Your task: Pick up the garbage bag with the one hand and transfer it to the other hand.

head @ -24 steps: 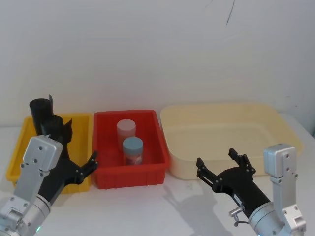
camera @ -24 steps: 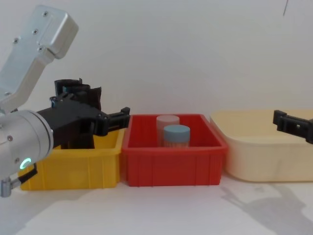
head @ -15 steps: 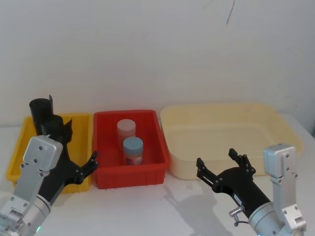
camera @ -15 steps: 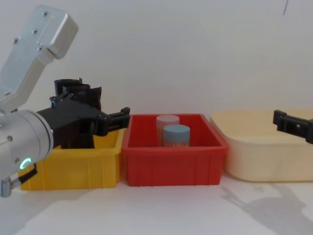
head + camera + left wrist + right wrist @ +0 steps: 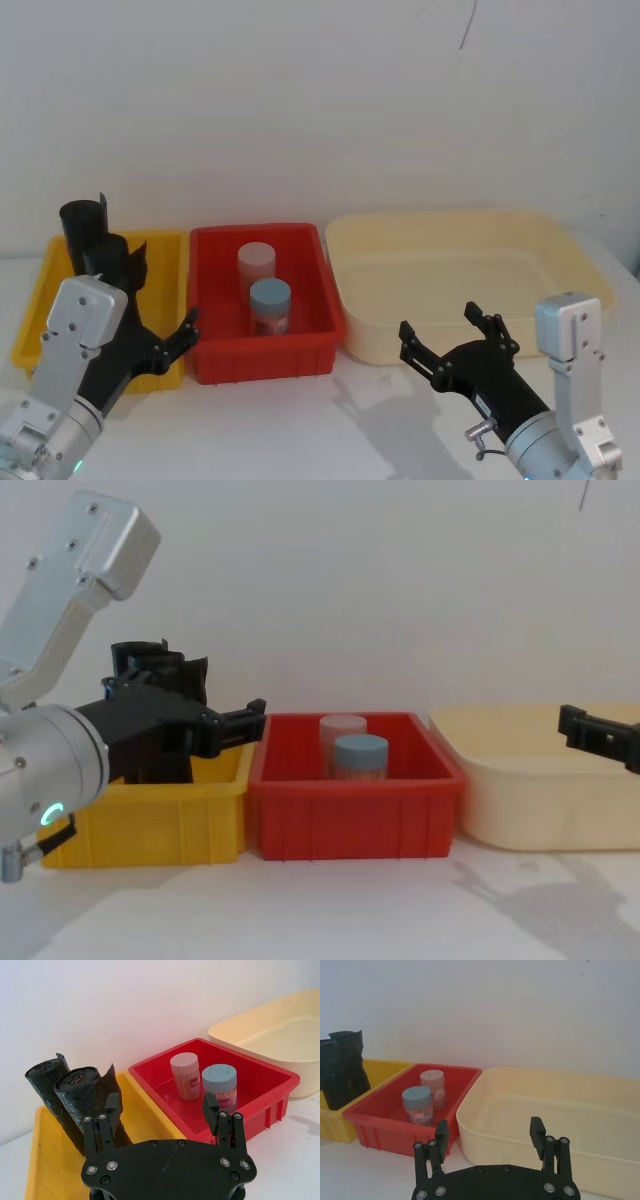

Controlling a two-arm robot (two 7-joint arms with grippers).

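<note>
Garbage bag (image 5: 85, 236) stands at the back of the yellow bin (image 5: 38, 300), just left of the red bin (image 5: 265, 356). Left gripper (image 5: 161, 1107) hovers by the red bin's front left corner, fingers spread wide and empty. Right gripper (image 5: 438, 322) hangs well right of the red bin, fingers likewise apart, holding nothing

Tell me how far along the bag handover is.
Nothing looks done yet: the garbage bag stands in the yellow bin, ungripped. In hand: the left gripper is open, poised at the front of that bin, short of the bag. The right gripper hangs open before the cream tub. Left to do: grasp, lift, pass across.
</note>
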